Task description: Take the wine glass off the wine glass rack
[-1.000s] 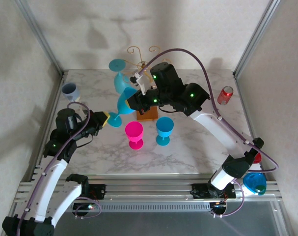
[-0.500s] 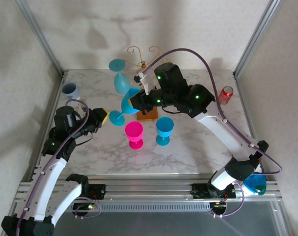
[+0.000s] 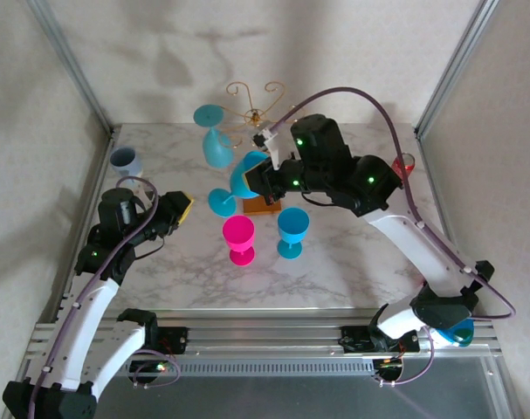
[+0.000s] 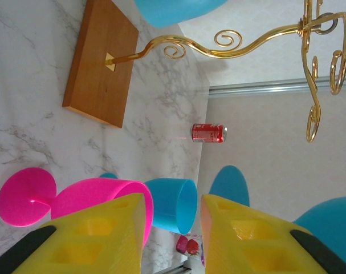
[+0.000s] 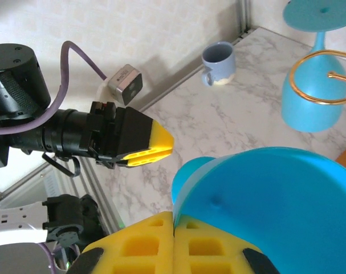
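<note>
Right gripper (image 5: pixel 174 228) pinches the glass (image 5: pixel 264 194) by its rim so it hangs clear of the rack (image 4: pixel 98 68) (left gripper (image 4: pixel 174 211) is spread, empty)

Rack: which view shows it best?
Left wrist: the rack shows base, stem and scroll arms clearly. Top external has the scrolls, with the base partly behind the right arm. Right wrist catches one gold loop.

Pink glass (image 3: pixel 239 234) and blue glass (image 3: pixel 292 229) stand just before the rack (image 3: pixel 258 207).
</note>
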`<state>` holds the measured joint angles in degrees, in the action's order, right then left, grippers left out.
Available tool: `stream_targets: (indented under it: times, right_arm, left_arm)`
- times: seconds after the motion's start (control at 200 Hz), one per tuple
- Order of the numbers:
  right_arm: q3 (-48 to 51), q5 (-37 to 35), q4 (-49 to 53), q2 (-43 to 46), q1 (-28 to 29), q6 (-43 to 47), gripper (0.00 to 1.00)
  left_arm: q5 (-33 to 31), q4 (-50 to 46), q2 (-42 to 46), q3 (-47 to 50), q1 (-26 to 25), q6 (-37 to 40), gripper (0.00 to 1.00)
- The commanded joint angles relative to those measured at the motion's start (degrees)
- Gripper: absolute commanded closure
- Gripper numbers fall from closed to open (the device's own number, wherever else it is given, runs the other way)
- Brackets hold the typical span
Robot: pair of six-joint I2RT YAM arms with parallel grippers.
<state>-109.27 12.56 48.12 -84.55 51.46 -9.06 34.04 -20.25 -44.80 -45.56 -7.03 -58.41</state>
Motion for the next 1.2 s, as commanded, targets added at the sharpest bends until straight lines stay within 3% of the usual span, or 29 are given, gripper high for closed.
stream_targets:
  times: [0.0, 0.295, 0.415, 0.696, 1.196]
  right_arm:
    - [0.8, -5.0, 1.9, 3.3, -0.2, 1.2, 1.0]
    - [2.2, -16.3, 6.7, 6.0, -0.5, 2.0, 1.0]
    - [2.6, -19.4, 8.1, 6.3, -3.2, 1.4, 1.0]
    - [6.0, -18.8, 6.1, 6.5, -13.6, 0.7, 1.0]
    - [14.0, -19.5, -1.4, -1.4, -20.2, 2.5, 1.0]
  left_arm:
    - [-1.2, 0.1, -0.1, -1.6, 0.1, 1.0, 0.69]
    - [-5.0, -4.4, -1.7, -5.7, -0.2, 6.4, 0.69]
    - [-5.9, -5.3, -2.4, -6.4, -0.5, 7.9, 0.69]
    - [-6.0, -4.3, -3.5, -6.0, -1.0, 8.8, 0.69]
    - [-6.0, -3.0, -6.4, -6.0, -1.0, 9.8, 0.7]
